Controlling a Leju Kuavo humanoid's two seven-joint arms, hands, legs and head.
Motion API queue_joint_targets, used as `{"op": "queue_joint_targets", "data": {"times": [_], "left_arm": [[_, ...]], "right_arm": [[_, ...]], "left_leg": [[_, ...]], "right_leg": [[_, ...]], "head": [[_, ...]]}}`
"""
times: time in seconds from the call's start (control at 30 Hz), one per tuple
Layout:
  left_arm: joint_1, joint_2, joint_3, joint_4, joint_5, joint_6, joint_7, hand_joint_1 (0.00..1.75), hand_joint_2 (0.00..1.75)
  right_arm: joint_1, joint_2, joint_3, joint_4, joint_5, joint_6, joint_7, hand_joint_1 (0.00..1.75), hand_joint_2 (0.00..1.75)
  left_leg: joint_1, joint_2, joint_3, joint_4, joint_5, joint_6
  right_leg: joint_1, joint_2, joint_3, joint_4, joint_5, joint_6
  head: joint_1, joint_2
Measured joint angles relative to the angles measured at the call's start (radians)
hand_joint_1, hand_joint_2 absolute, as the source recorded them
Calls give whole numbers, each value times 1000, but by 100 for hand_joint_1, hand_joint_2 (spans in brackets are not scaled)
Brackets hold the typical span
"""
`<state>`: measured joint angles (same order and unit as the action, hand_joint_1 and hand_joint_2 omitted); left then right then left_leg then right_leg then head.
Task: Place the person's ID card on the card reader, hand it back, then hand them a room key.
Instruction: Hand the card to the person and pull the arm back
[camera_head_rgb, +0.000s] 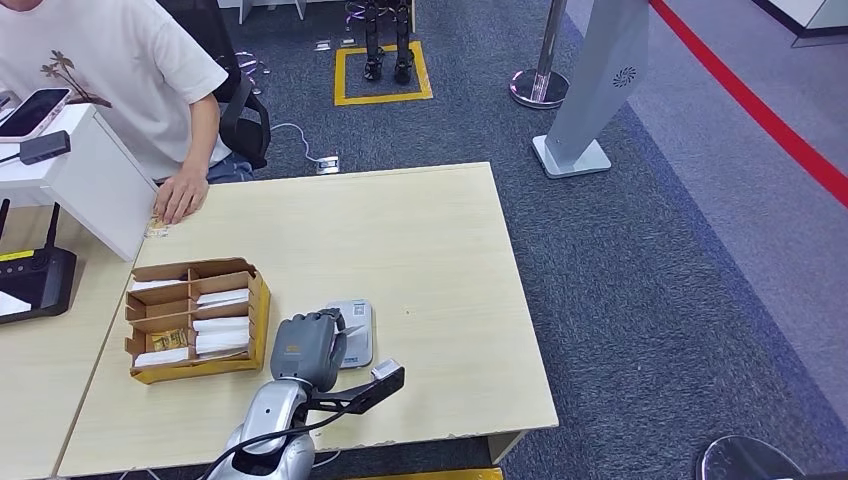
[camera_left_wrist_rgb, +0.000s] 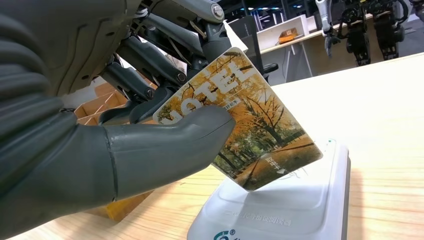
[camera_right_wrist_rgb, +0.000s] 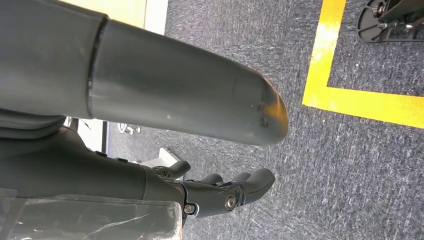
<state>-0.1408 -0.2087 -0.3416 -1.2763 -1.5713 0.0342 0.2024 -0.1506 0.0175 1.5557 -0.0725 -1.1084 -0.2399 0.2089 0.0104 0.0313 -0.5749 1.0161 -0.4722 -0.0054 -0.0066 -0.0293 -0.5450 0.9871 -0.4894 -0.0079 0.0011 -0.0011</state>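
We pinch the ID card in our left hand, tilted just above the card reader; the person waits at eleven o'clock.

We see a silver jointed left arm trailing a black cable, its grey ribbed-cover left hand bearing dark, screw-pinned fingers.

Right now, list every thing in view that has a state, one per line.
left hand: holds the card between thumb and fingers
card: held tilted, low corner at the card reader
card reader: flat on the table
cardboard box: open, white cards in compartments
right hand: holds nothing, over carpet
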Motion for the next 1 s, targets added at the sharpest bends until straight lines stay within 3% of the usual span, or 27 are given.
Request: {"op": "queue_joint_targets", "data": {"times": [0.27, 0.53, 0.73, 1.0], "left_arm": [[-13, 8, 42, -73, 0, 26, 10, 175, 175], [-179, 71, 170, -166, 0, 6, 17, 175, 175], [-260, 99, 178, -173, 0, -2, 33, 175, 175], [-283, 108, 178, -173, 0, -4, 37, 175, 175]], "right_arm": [[0, 0, 0, 0, 9, 24, -2, 0, 0], [1, 2, 0, -2, 38, 54, -2, 0, 0], [1, 3, 0, -6, 37, 67, -3, 0, 0], [1, 4, 0, -9, 35, 68, -3, 0, 0]], "left_leg": [[0, 0, 0, 0, 0, 0], [0, -1, 0, 0, 2, -1], [0, -1, 0, 0, 2, -2], [0, -1, 0, 0, 2, -1]], "right_leg": [[0, 0, 0, 0, 0, 0], [0, 0, 0, 1, 0, 0], [0, 0, 0, 1, 0, 0], [0, 0, 0, 1, 0, 0]], "head": [[0, 0], [0, 0], [0, 0], [0, 0]]}}
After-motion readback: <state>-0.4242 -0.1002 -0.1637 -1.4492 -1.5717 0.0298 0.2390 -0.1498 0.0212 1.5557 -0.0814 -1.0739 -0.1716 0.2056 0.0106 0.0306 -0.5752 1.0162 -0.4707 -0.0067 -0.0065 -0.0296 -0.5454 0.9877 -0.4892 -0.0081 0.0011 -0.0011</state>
